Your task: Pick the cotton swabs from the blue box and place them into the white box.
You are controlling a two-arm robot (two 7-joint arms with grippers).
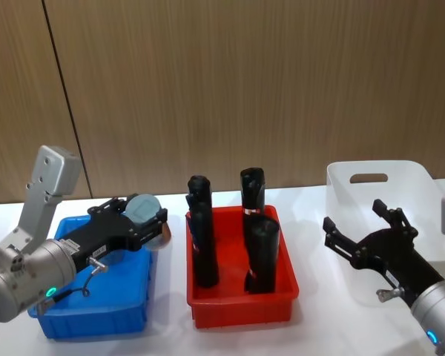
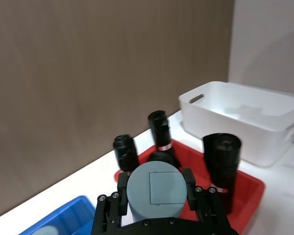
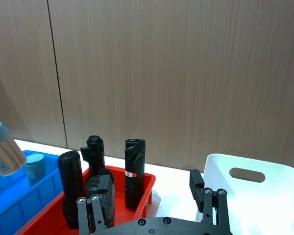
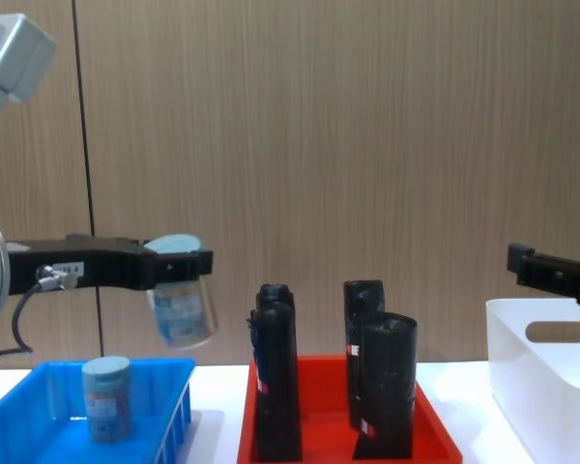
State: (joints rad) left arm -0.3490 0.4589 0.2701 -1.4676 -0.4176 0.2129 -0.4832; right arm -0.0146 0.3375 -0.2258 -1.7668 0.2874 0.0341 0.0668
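Left tool [image 1: 142, 215] pinches a small, round cotton-swab tub [image 4: 182, 311] with a pale grey-blue lid and clear, blue-labelled sides, its black fingers pressed against opposite sides just below the lid. From the chest camera the tub hangs in the air at a tilt, lid leaning toward the robot's left and base swung to the right. It is well above the rim of a bright blue box [image 1: 89, 320] of plastic, open-topped with sloping sides. From the head camera it sits over the far right corner of that box. The left arm reaches in from the robot's left, roughly level. A second tub [image 4: 106, 396] of the same kind stands upright inside the blue box, lid on.

Just beside the blue box, on its right, a red plastic bin [image 1: 241, 305] occupies the middle of the white tabletop [image 1: 319, 330]. It holds upright black wrapped rolls [image 1: 261, 256], some banded with a small red-and-white label. Farther right stands a white box [image 1: 411, 182] of smooth plastic, open-topped, with an oval handle cut-out near its rim. The right tool [image 1: 354, 215] hovers over the near left part of the white box, its black fingers spread wide apart. Brown wood-grain wall panelling [image 1: 245, 89] closes the scene behind.
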